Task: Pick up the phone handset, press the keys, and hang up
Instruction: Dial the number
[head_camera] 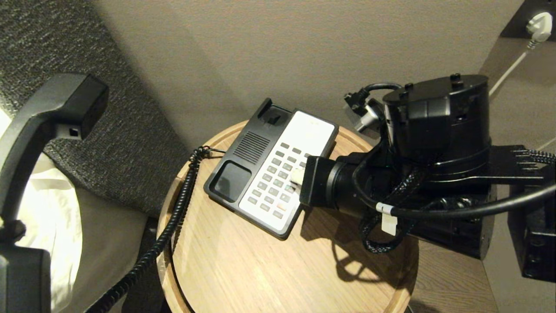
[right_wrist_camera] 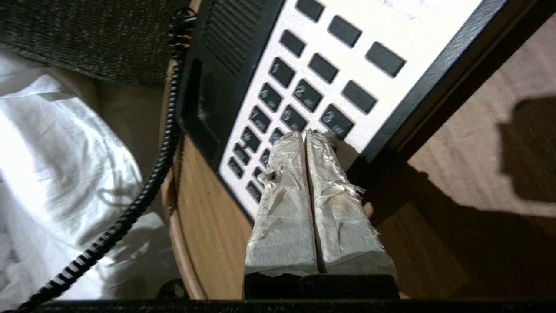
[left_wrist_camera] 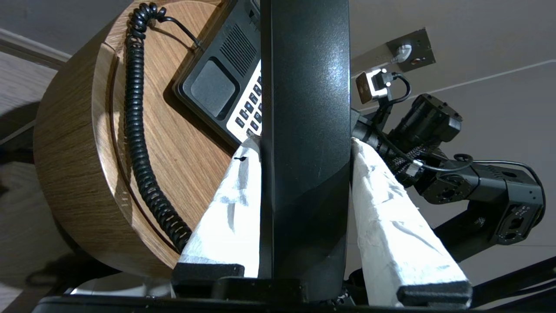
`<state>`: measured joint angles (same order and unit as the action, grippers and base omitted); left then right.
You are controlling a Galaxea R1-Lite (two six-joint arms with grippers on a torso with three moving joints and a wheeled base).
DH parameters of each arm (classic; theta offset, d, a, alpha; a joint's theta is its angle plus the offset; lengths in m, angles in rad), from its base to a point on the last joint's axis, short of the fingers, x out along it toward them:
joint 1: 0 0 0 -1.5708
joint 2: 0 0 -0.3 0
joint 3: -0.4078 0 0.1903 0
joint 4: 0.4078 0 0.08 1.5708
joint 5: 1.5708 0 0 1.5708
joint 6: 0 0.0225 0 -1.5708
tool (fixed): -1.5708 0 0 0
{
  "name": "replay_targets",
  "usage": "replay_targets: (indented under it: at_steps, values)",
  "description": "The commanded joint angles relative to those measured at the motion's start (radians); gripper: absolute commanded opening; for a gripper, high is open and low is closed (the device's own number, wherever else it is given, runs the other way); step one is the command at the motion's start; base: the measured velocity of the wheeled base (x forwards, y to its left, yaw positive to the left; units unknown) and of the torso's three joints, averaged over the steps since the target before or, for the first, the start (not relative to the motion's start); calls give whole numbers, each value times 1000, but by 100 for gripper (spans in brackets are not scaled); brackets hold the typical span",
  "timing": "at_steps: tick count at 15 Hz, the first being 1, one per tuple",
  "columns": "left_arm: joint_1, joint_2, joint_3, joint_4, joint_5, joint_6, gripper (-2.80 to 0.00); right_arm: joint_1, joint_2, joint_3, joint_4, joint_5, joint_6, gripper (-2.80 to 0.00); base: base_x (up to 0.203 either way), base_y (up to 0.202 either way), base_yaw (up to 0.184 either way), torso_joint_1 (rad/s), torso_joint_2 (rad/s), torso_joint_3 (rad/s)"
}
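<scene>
The black phone handset hangs in the air at the far left, lifted off the phone base. My left gripper is shut on its middle, with a white-wrapped finger on each side of the handset. Its coiled cord trails down over the table's left rim. The black-and-white base lies on the round table with its cradle empty. My right gripper is shut, its two wrapped fingers pressed together. Its tips sit on the dark keys in the middle of the keypad.
The round wooden table has a raised rim. A grey textured headboard and white bedding lie to the left. A beige wall stands close behind. A wall socket with a white plug is at the top right.
</scene>
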<state>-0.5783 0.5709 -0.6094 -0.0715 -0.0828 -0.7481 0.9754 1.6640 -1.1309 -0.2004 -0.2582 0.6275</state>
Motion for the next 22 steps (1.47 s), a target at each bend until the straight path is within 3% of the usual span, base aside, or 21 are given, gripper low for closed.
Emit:
replay_targets:
  at_steps: [1, 22]
  values:
    - [0, 0, 1, -1, 0, -5, -280, 16, -6, 2, -2, -1, 14, -280, 0, 0, 0, 0, 0, 0]
    - [0, -6, -2, -1, -2, -5, -280, 14, 29, 10, 3, -12, 5, -280, 0, 0, 0, 0, 0, 0]
